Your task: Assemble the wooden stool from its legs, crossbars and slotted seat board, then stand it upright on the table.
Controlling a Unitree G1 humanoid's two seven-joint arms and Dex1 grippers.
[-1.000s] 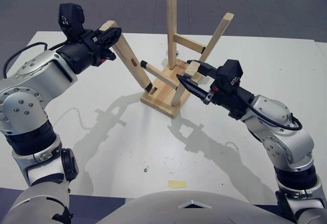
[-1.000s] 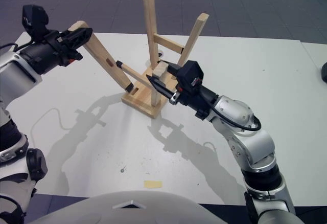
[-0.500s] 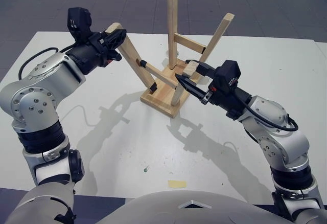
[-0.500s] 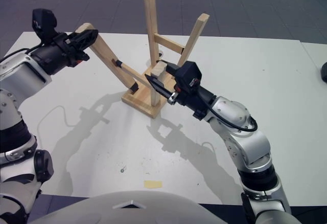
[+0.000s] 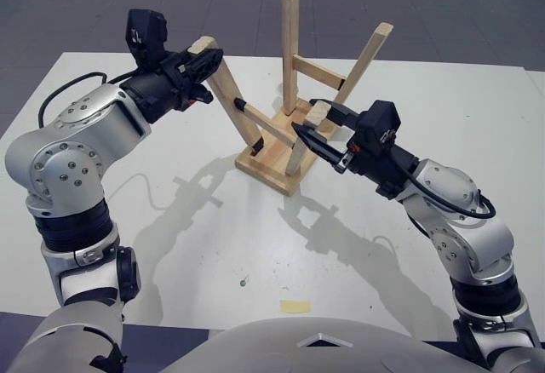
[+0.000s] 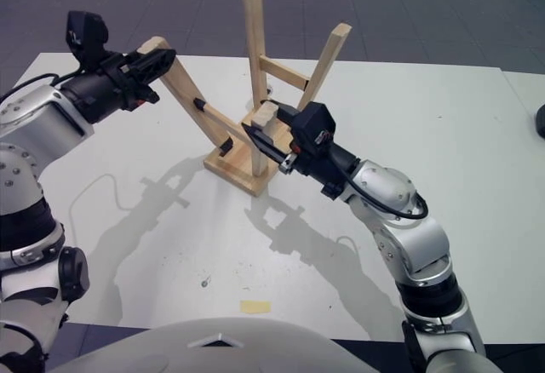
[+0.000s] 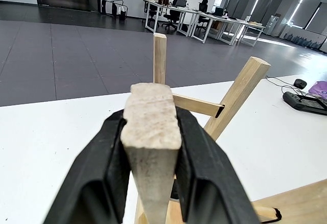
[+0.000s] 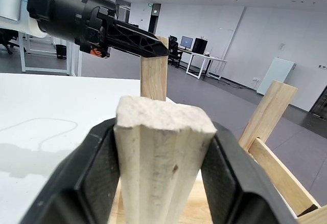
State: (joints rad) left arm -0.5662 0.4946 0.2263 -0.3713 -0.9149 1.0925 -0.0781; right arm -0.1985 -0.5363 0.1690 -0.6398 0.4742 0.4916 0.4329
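The upturned stool's flat oblong seat board of pale blond wood (image 5: 268, 171) and its plain square wooden legs (image 5: 289, 49) were one light, unpainted honey tone with faint grain (the sawn leg ends looked nearer cream). A thin wooden crossbar (image 5: 268, 123) matched, but had black ends. The left black two-finger gripper (image 5: 207, 56) showed a small orange-red spot; the right black two-finger gripper (image 5: 312, 123) showed one too. The broad matte white table (image 5: 128, 177) bore a small yellowish scrap of tape (image 5: 295, 307).
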